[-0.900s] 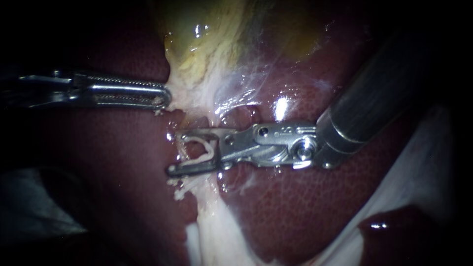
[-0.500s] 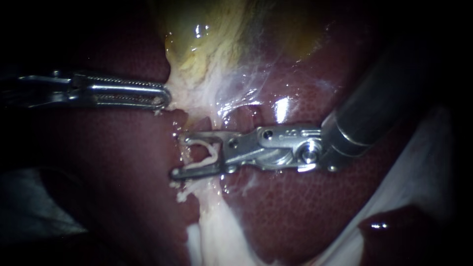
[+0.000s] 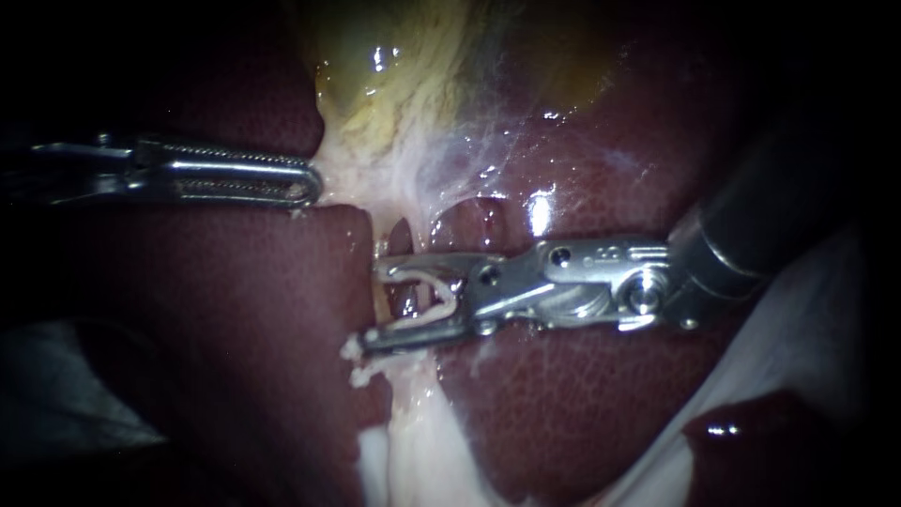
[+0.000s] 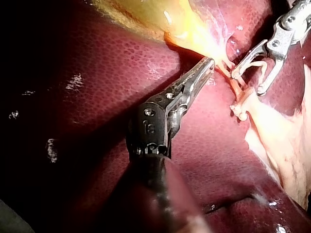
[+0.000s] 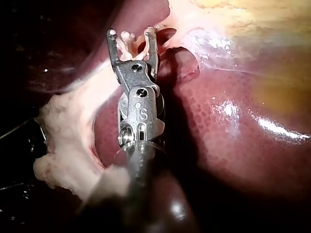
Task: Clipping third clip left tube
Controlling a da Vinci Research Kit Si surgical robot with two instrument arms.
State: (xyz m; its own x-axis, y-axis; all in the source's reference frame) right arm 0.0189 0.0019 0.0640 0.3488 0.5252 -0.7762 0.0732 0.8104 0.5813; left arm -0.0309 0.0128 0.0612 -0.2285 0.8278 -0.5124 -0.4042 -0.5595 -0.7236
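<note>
The thin, soft, slippery left tube (image 3: 402, 299), easily torn, lies below the gallbladder (image 3: 404, 84) inside the right instrument (image 3: 373, 305), whose hand is spread wide around an open white clip (image 3: 436, 299), and is best taken squarely across its bare middle

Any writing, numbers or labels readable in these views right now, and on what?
Readable text on both instruments.
On the left instrument, holding pale tissue: engraved "IS" on its wrist.
On the right instrument, holding the clip: engraved "IS" on its wrist.
On the liver and gallbladder: none.
</note>
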